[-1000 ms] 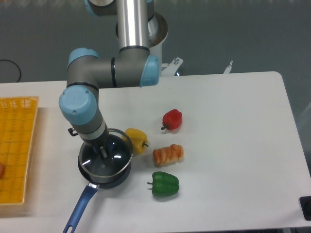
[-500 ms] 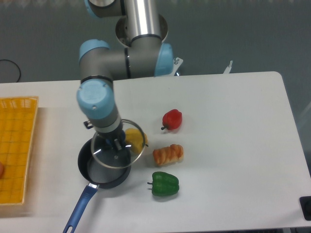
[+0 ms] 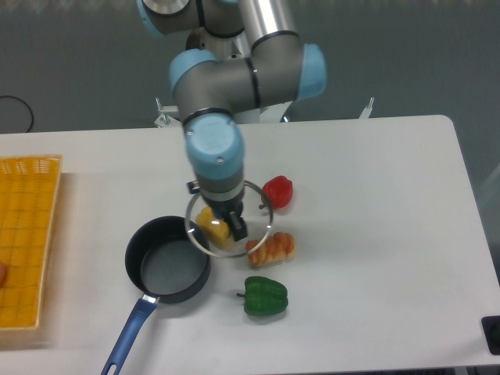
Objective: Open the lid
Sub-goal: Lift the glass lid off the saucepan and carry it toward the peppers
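The white table (image 3: 375, 234) carries everything; at its nine o'clock edge sits a yellow mesh basket (image 3: 27, 234). The UR5e arm (image 3: 226, 86) reaches down from twelve o'clock toward the table's middle. Below and to its eight o'clock stands the dark blue saucepan (image 3: 166, 269), uncovered, its blue handle (image 3: 129, 332) running toward seven o'clock. The lid (image 3: 254, 226), a clear glass disc with a thin metal rim, hangs in the air off the pan, at the pan's two o'clock, above the yellow pepper (image 3: 212, 226), which shows through the glass. The gripper (image 3: 233, 223) has its fingers clenched at the lid's centre, where the knob would be; the knob itself is hidden. Round the lid lie a red pepper (image 3: 277, 191) at one o'clock, a bread roll (image 3: 271, 248) at five o'clock, and a green pepper (image 3: 266, 295) further toward six.

Judgement: the lid is lifted clear and in carry. The next move calls for a bare patch of table to set it down flat before letting go
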Controlling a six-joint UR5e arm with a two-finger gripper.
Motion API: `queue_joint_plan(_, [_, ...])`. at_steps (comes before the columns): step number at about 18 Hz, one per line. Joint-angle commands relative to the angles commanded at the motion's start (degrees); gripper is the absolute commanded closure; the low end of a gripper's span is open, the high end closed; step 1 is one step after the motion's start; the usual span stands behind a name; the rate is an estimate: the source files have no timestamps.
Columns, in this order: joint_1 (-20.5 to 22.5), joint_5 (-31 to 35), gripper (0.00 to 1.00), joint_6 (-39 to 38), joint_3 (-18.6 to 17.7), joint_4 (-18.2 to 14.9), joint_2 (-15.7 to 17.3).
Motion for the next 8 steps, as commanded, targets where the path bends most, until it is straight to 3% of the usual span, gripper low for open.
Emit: queue_joint_plan(8, [3.52, 0.44, 0.40, 3.96, 0.00, 0.18, -0.26])
